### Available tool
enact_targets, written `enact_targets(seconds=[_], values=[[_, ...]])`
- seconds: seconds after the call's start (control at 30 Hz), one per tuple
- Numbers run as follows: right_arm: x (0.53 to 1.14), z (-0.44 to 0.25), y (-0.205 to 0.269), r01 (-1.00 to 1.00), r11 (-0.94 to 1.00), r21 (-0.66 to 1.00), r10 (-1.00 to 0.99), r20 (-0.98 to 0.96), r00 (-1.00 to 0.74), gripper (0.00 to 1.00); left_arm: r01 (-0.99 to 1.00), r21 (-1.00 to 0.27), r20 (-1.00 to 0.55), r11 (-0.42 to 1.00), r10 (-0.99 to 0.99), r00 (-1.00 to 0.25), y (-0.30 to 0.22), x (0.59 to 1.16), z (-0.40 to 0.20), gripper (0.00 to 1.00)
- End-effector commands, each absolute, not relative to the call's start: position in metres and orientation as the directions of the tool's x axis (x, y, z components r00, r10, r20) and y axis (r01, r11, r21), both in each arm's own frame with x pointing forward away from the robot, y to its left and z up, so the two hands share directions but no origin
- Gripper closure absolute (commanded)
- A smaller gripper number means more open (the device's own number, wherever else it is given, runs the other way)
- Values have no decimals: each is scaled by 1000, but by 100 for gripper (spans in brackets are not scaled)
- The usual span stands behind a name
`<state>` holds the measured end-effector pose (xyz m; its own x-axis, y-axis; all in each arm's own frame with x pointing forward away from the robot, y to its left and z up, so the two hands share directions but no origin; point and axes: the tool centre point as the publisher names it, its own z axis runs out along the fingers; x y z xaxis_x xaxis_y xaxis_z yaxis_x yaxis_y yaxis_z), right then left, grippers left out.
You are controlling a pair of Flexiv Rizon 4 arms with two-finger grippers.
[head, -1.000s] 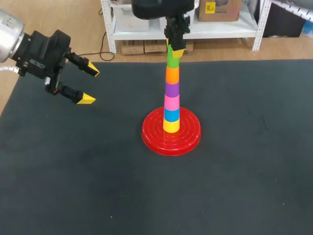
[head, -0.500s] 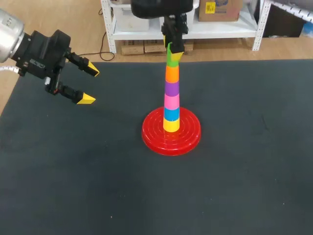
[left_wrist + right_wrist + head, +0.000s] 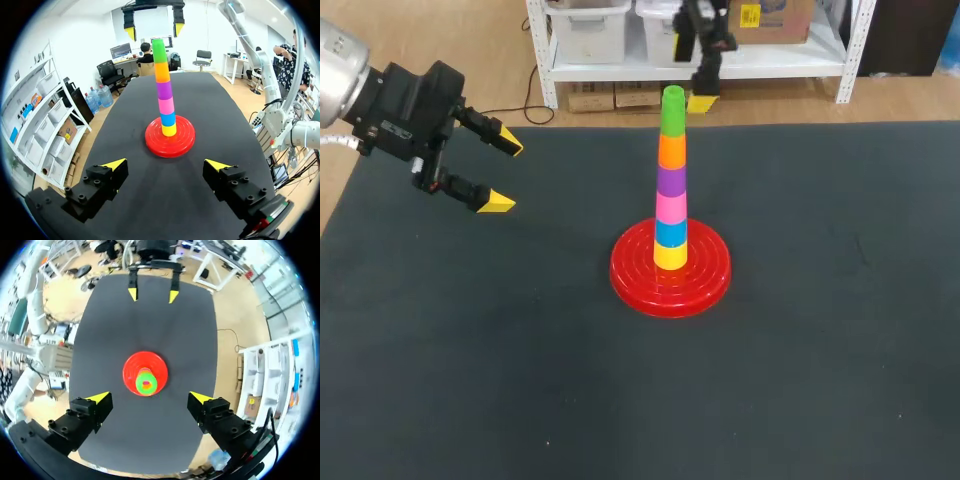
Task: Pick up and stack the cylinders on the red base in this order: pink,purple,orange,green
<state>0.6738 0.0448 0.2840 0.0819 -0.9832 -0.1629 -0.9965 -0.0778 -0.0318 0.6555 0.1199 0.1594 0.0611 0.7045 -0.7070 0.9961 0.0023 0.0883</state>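
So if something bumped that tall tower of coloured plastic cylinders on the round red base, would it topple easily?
Probably near the top: the tower of coloured cylinders is tall, narrow, six pieces high. The wide round red base likely keeps the whole from falling over. The green top cylinder looks open-topped, so probably light and first to pop off.

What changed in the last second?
The right gripper let go of the green cylinder and lifted clear, fingers now open above it. The green cylinder stays atop the orange cylinder; the stack on the red base and the open left gripper have not moved.
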Motion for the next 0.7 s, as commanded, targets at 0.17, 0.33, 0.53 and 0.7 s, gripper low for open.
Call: enact_targets(seconds=[0.17, 0.33, 0.53, 0.7], values=[[665, 274, 11, -999, 27, -26, -937, -350, -16, 0, 996, 89, -708, 0, 703, 63, 121, 656, 159, 0], [664, 267, 9, -996, 71, -51, -921, -388, -46, 0, 996, 89, -708, 0, 703, 63, 121, 656, 159, 0], [664, 266, 9, -994, 86, -66, -917, -396, -53, 0, 996, 89, -708, 0, 703, 63, 121, 656, 159, 0], [664, 266, 9, -994, 86, -66, -917, -396, -53, 0, 996, 89, -708, 0, 703, 63, 121, 656, 159, 0]])
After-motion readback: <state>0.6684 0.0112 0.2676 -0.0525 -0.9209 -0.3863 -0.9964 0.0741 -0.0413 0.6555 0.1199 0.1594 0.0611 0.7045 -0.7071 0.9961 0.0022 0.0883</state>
